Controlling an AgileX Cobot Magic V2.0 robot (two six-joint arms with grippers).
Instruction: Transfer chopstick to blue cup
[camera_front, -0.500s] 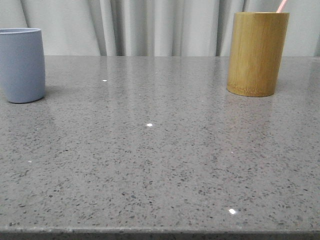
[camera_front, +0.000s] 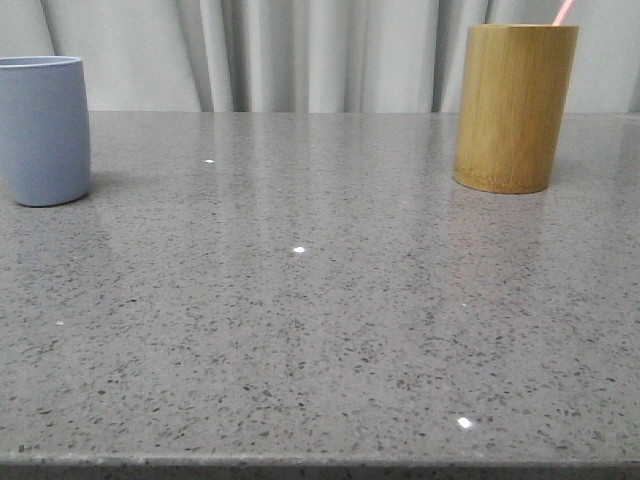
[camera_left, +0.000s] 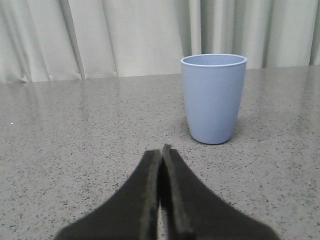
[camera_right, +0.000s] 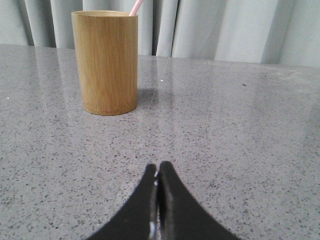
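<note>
The blue cup (camera_front: 43, 130) stands upright at the far left of the table; it also shows in the left wrist view (camera_left: 213, 98). A pale pink chopstick (camera_front: 564, 11) sticks out of the tan bamboo holder (camera_front: 513, 107) at the right; the right wrist view shows the chopstick tip (camera_right: 135, 7) above the holder (camera_right: 105, 62). My left gripper (camera_left: 160, 150) is shut and empty, low over the table, short of the blue cup. My right gripper (camera_right: 157, 167) is shut and empty, low over the table, short of the bamboo holder. Neither gripper shows in the front view.
The grey speckled stone table (camera_front: 320, 320) runs between the two cups. Pale curtains (camera_front: 320, 50) hang behind its far edge. The table's front edge lies along the bottom of the front view.
</note>
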